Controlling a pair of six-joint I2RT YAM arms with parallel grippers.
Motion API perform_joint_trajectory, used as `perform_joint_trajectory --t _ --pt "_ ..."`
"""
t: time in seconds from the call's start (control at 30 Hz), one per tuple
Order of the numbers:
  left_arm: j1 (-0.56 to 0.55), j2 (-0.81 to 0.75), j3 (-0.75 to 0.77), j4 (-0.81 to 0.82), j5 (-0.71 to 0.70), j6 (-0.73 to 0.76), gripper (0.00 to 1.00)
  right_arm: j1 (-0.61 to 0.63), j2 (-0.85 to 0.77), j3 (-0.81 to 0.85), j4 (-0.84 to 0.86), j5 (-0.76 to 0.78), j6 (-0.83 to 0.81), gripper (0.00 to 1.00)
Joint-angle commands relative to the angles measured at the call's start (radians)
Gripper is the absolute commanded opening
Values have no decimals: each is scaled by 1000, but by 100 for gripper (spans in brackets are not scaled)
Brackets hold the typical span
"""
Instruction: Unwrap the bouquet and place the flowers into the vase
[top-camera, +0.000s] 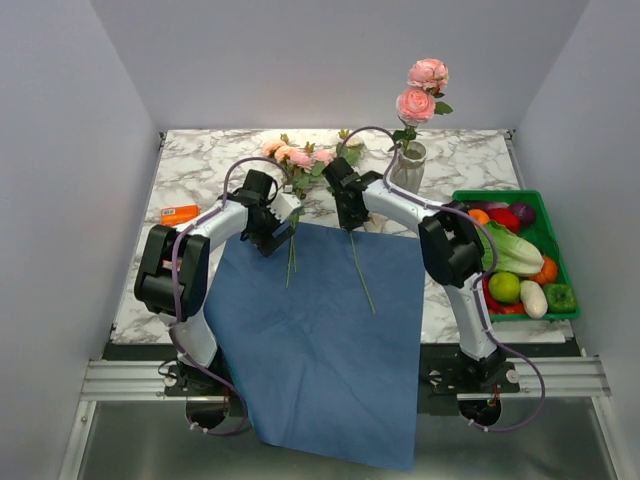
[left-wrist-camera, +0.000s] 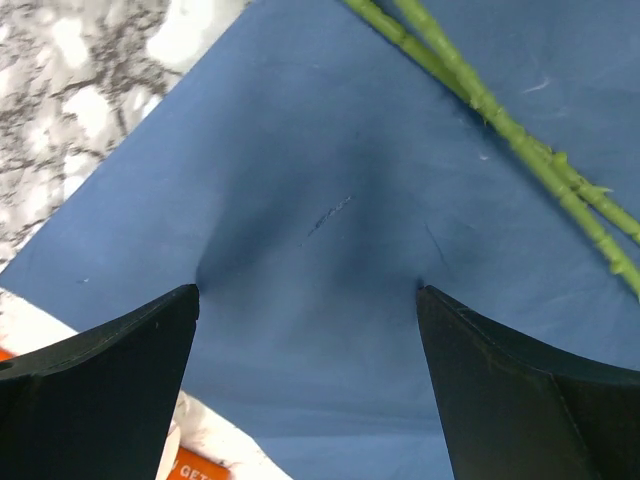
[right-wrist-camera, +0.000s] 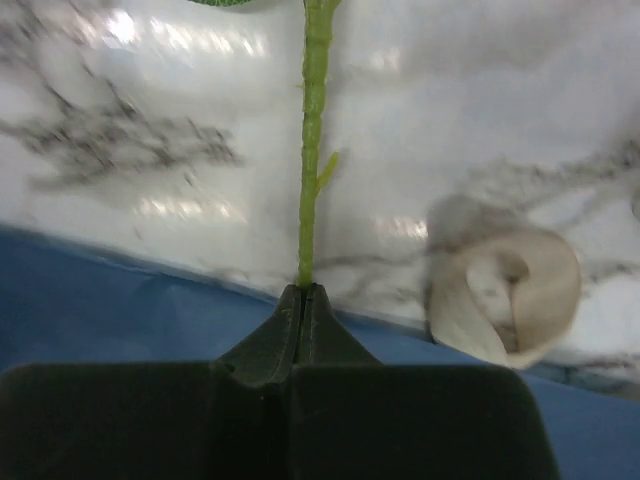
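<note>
Right gripper (right-wrist-camera: 303, 292) pinched tight on long green flower stem (right-wrist-camera: 313, 150), about to let go of it. Left gripper (left-wrist-camera: 308, 305) wide open, empty, over flat blue paper sheet (left-wrist-camera: 330, 200).

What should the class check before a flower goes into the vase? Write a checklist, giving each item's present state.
1. Right pincer shut on a green stem: ok.
2. Left pincer open and holding nothing, above the blue paper: ok.
3. Vase upright, with two pink roses in it: ok.
4. Room left in the vase mouth: cannot tell.
5. Held flower's bloom free of the loose flowers: cannot tell.
6. Beige ribbon beside the held stem, not touching it: ok.
</note>
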Motion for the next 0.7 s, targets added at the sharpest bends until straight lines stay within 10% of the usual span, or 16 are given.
perform_joint_trajectory --t 0.0,0.27,0.47,0.67 --pt "-9 40 1 14 -4 -17 99 -2 -130 -178 43 38 -44 1" --pt "-61 76 -37 55 -35 -23 99 -2 -257 -383 147 1 -88 3" --pt "-99 13 -62 40 -9 -15 97 -5 -162 -227 87 18 -136 42" --pt "-123 -33 -83 -37 71 23 94 -29 -87 -86 31 40 -174 52"
